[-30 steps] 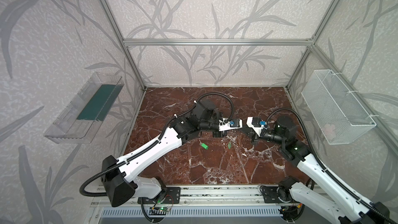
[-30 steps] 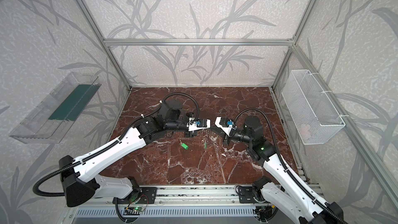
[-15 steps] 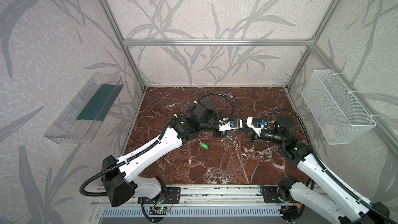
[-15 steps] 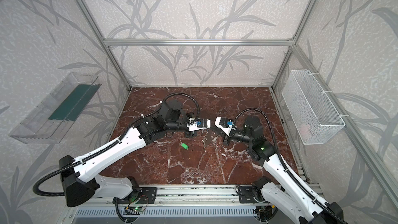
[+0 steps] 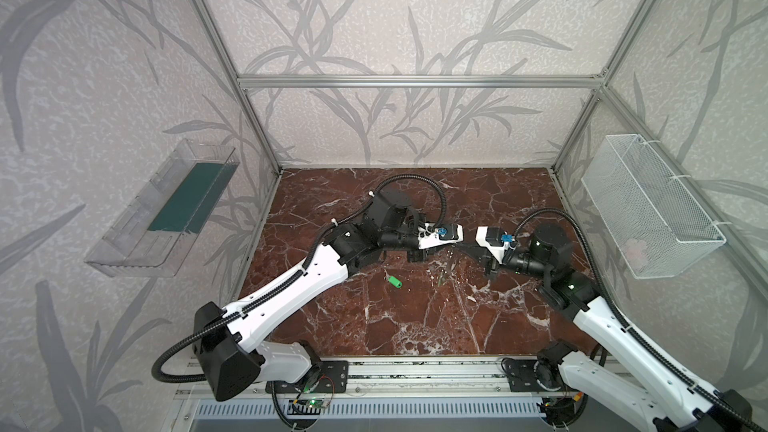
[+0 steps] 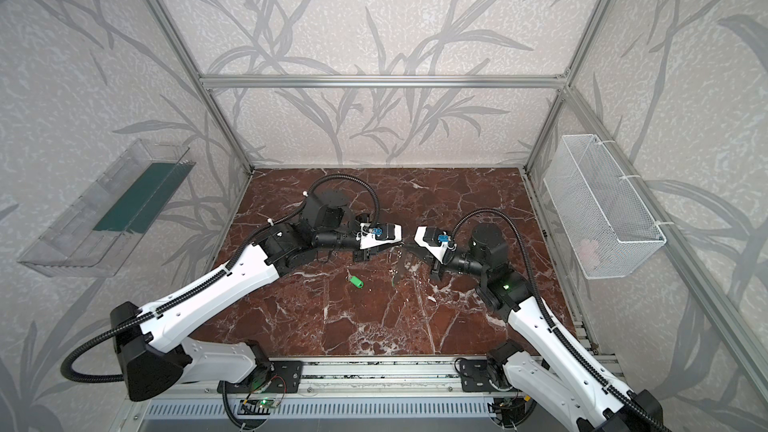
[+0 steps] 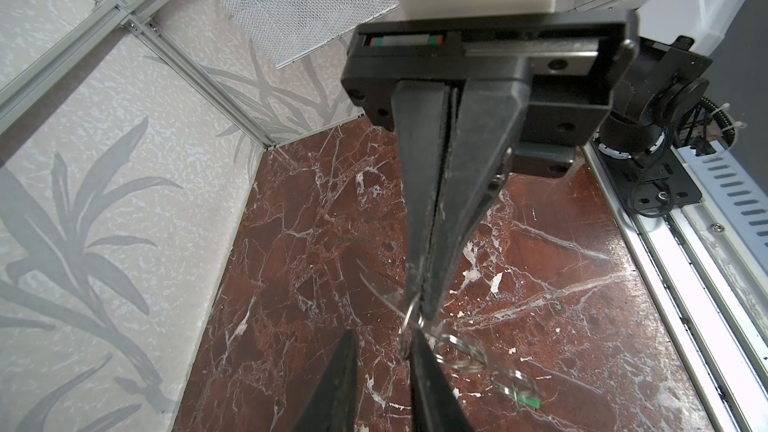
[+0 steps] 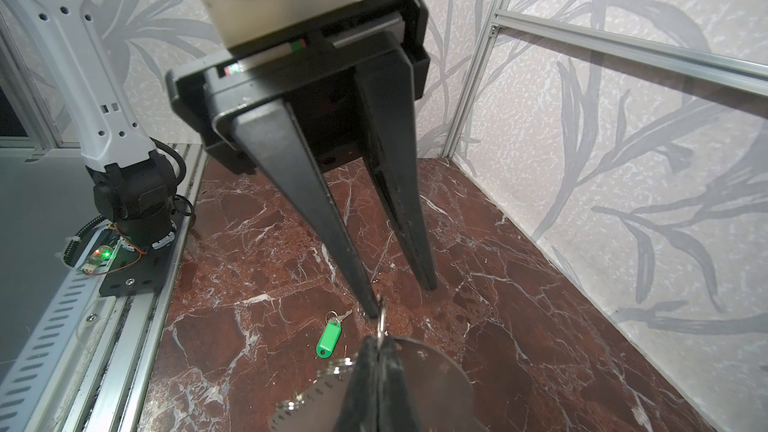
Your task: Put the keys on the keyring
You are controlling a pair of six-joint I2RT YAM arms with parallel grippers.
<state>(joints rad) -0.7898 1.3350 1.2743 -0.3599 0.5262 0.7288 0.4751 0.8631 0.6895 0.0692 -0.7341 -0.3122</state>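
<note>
No words can be read. The left gripper (image 8: pixel 401 297) is a little open. The right gripper (image 8: pixel 378 367) pinches a thin ring (image 8: pixel 381 317), keyring (image 8: pixel 432 384) hanging at six o'clock.

Green key tag (image 5: pixel 394 281) lying on marble floor (image 5: pixel 415 326). Arms meeting above centre. Wire basket (image 5: pixel 648 205) on wall.

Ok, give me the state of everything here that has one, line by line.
left claw: open, empty
right claw: shut on the keyring's top loop
keyring: hanging from right claw
loose key: lying flat on the floor, unheld
other key: dangling from linked rings under right claw, blurred
</note>
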